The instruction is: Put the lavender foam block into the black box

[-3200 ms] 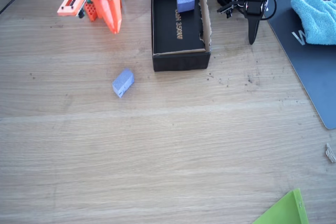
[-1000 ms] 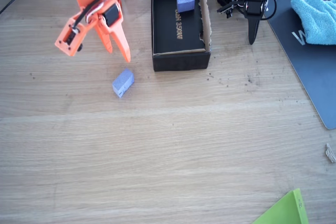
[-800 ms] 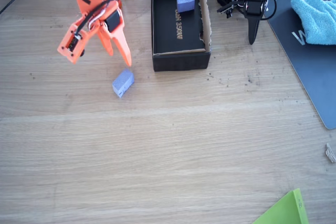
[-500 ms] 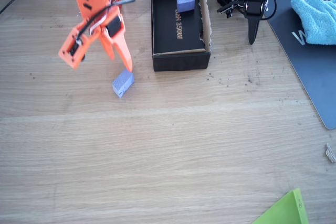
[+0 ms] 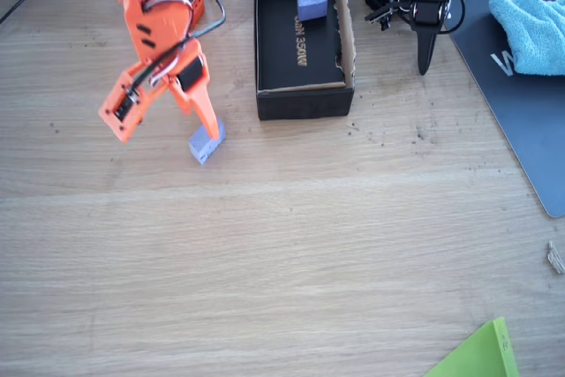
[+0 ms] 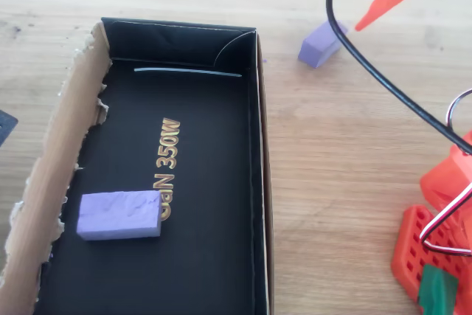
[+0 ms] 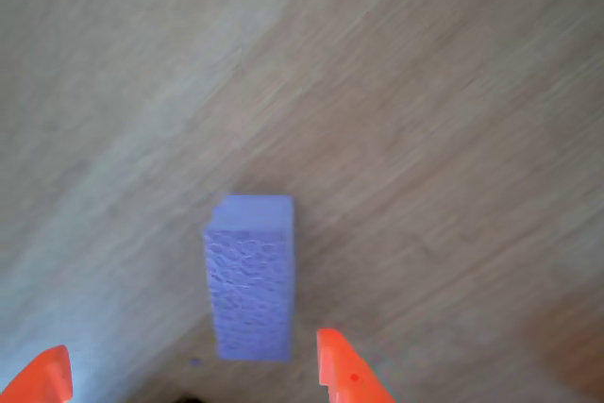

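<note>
A broad wooden table point(image 5: 291, 245) is being used as the work surface, and most of it is lying bare around the working spot. The black box point(image 5: 291, 103) is being seen at the far edge in the fixed view, its torn brown edge on the picture's right, and a second foam block point(image 6: 119, 215) of the same colour is already resting on its inner floor beside the gold lettering. A blue cloth point(image 5: 532, 28) on a dark mat point(image 5: 521, 121) is lying well apart at the right of that view.

The orange gripper point(image 5: 168, 125) is being held over the table just left of the box, jaws spread wide and nothing clasped between them. In the wrist view both orange fingertips point(image 7: 344, 370) are being shown at the bottom edge, and the lavender foam block point(image 7: 249, 276) is lying on the wood between and just ahead of them, nearer the right tip than the left. Its long axis is being presented running away from the camera, roughly in line with the reach, so the narrow width is being offered across the jaws.

In the overhead view the block point(image 6: 319, 43) is being seen near the box's outer corner but apart from its wall. Open wood is being left on every other side, so room for the closing stroke is judged ample; a slight shift toward centring the block is likely being called for first.
</note>
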`<state>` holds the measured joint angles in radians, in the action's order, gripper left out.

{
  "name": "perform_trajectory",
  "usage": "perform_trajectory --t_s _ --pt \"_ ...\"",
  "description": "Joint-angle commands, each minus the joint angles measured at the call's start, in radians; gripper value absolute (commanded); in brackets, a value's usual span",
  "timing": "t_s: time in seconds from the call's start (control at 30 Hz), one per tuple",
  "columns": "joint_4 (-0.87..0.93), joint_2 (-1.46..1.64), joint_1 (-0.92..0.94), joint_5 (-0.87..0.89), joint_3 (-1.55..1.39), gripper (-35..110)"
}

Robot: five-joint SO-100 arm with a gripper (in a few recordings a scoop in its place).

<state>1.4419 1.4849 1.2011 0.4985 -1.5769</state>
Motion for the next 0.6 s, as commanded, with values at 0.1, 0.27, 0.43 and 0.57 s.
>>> perform_trajectory --t_s 0.1,0.27,0.43,0.57 --pt "-0.014 -0.018 -0.002 0.029 0.063 33" --pt "0.003 -0.051 -0.028 0.015 0.121 33" --pt "0.011 -0.094 -0.037 0.020 0.164 34" --pt "-0.003 -0.104 -0.028 0.003 0.164 34"
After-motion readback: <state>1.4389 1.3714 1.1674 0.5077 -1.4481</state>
